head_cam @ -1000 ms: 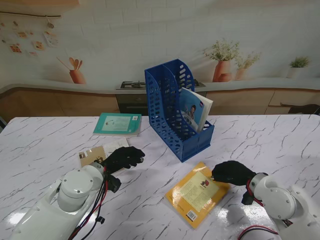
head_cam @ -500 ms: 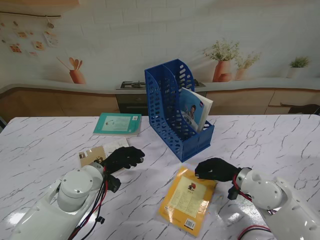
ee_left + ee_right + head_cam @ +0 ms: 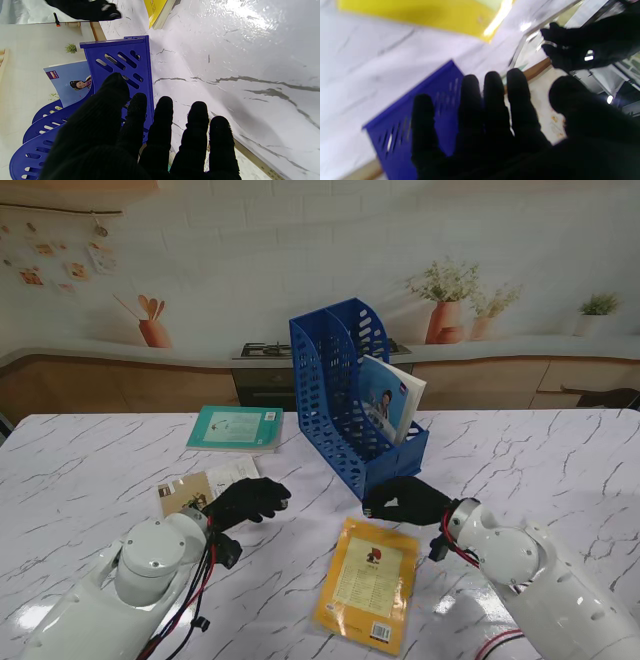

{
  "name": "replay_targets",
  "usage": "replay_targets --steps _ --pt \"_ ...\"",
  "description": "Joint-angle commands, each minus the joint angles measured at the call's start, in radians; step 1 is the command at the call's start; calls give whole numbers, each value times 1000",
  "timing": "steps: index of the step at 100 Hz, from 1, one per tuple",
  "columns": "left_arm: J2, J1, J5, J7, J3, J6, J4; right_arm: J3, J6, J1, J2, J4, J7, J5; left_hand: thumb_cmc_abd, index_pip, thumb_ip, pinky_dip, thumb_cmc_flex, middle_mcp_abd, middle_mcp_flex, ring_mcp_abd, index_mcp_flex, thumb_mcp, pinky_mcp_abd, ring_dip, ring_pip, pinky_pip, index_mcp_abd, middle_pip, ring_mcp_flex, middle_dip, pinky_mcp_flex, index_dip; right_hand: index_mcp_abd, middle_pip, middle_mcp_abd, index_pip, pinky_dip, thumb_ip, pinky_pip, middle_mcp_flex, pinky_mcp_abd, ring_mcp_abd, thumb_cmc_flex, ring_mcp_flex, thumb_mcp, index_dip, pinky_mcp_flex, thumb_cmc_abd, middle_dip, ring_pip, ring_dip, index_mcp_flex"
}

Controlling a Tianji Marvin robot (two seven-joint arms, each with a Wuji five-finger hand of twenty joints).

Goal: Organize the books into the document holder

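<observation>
The blue document holder [image 3: 352, 395] stands mid-table with 1 book [image 3: 391, 402] leaning in its right compartment; the yellow book [image 3: 370, 582] lies flat nearer the robot; the right hand [image 3: 404, 501], fingers loosely spread and holding nothing, hovers between them; the left hand [image 3: 246, 500], fingers extended and empty, rests over a tan book [image 3: 186, 493]; a teal book [image 3: 235, 428] lies farther back.

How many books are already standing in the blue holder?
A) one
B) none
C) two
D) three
A: only one book, with a pale blue cover showing a person, stands in the blue document holder; the teal book, the yellow book and the beige book lie flat on the table.
</observation>
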Motion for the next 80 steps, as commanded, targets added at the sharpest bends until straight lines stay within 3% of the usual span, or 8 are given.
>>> replay_targets --steps 1,8,16,39,65,80 --pt "-5 -3 -8 -10 6 -29 7 20 22 -69 1 -60 -7 1 35 8 20 4 35 1 12 -17 13 -28 -21 7 24 12 3 15 -5 4 -9 -5 -36 -15 -16 -38 14 8 7 -1 -176 -8 -41 21 -28 38 18 18 -10 -8 -1 16" --pt "-6 -6 -10 -9 9 -31 9 70 64 -135 4 -124 2 -8 36 8 20 4 36 1 12 -18 13 -28 -21 6 24 12 3 15 -6 4 -9 -5 -13 -19 14 -55 39 36 38 40 -124 28 -56 67 -41 56 92 38 -18 -1 -1 62" --pt "-7 -7 -12 -6 12 -34 10 110 111 -205 4 -175 12 6 37 7 20 5 34 2 12 -16 13 -29 -18 7 25 15 2 15 -3 4 -6 -5 11 -14 47 -58 37 38 56 83 -81 66 -62 113 -49 67 161 54 -24 11 -3 100" --pt "-7 -6 -9 -4 16 -33 8 148 144 -302 7 -212 38 44 37 9 21 6 35 0 13 -16 15 -31 -18 7 26 16 1 15 -3 4 -7 -5 39 -29 70 -86 -15 41 26 83 -4 80 -47 109 -50 64 131 77 -47 -9 -33 112" --pt "-6 3 2 1 12 -19 -6 144 142 -320 8 -196 52 77 37 10 20 8 35 0 13 -15 16 -33 -15 8 28 18 1 15 -2 4 -7 -4 43 -27 71 -99 -26 41 34 65 13 72 -40 96 -57 58 145 87 -61 -13 -46 106" --pt "-6 1 0 0 15 -19 -4 119 131 -288 7 -157 57 103 41 10 20 8 34 0 14 -16 15 -35 -16 8 28 19 1 16 -3 5 -7 -5 39 -20 66 -102 -44 43 18 62 -43 62 -38 92 -63 57 126 91 -70 -8 -50 104"
